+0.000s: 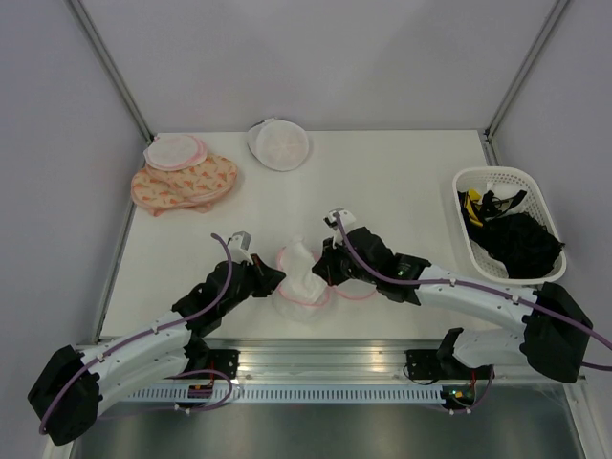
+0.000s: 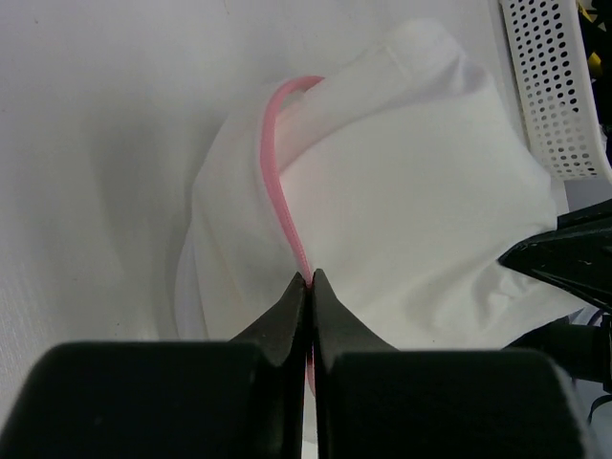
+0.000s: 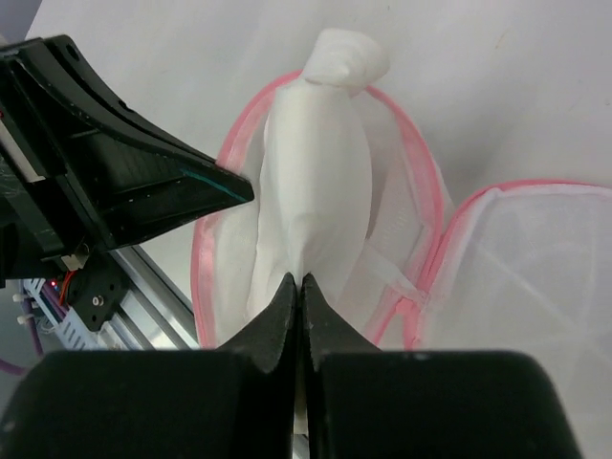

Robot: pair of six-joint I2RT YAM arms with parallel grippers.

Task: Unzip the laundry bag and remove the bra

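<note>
The laundry bag [image 1: 308, 304] lies open at the near middle of the table, its two white mesh halves edged in pink. A white bra [image 1: 298, 256] stands partly out of one half. My left gripper [image 1: 277, 275] is shut on the bag's pink rim [image 2: 275, 163], seen in the left wrist view [image 2: 310, 277]. My right gripper [image 1: 321, 270] is shut on the white bra [image 3: 316, 172], seen in the right wrist view [image 3: 299, 280], and holds it above the open half [image 3: 205, 258]. The other half [image 3: 526, 277] lies to the right.
A white basket [image 1: 492, 173] with dark clothes stands at the right. A plain white round case [image 1: 278, 143] sits at the back middle. A pink-edged round case [image 1: 174, 151] rests on orange patterned cloth [image 1: 196, 184] at the back left. A metal rail [image 1: 316, 359] runs along the near edge.
</note>
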